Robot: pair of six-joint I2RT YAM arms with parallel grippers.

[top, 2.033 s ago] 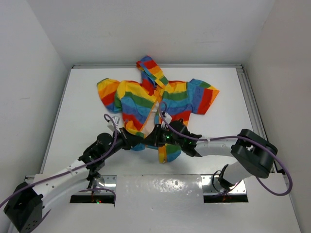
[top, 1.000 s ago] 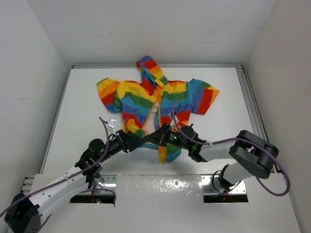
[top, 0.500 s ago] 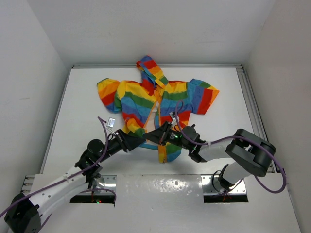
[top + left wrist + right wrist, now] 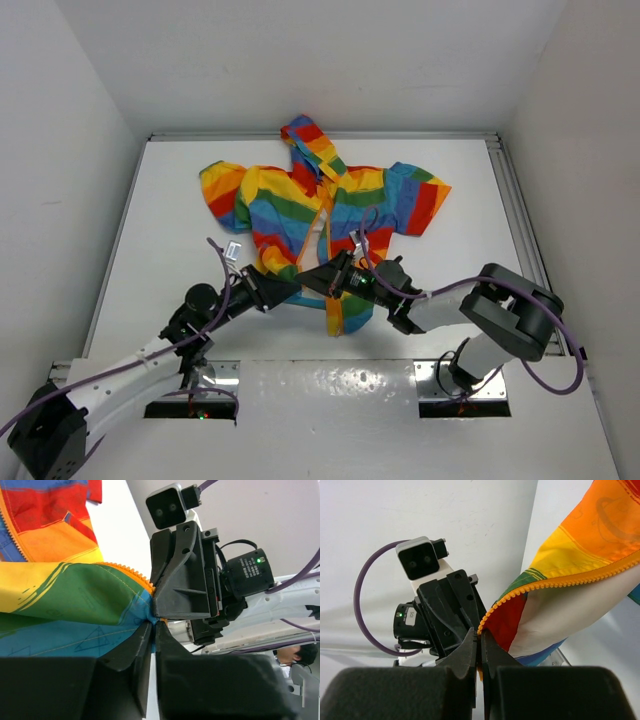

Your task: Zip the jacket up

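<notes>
Top external: the jacket (image 4: 345, 200) lies spread at the far centre of the table (image 4: 170, 220). The left gripper (image 4: 292, 288) and right gripper (image 4: 315, 282) meet at its near hem, and their fingertips are hard to make out.

Left wrist: the fingers are clamped on the hem corner.

Right wrist: the fingers pinch the zipper edge (image 4: 555, 582).

Arm positions are nearly unchanged from 0.5 s ago.

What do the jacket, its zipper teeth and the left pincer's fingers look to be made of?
Jacket: thin matte fabric with printed stripes; it folds softly and shows stitch lines.
Lining: pale, smooth cloth.
Zipper teeth: probably moulded orange plastic, in small uniform beads.
Left pincer fingers: matte black, plastic or rubber; the look does not settle which.
</notes>
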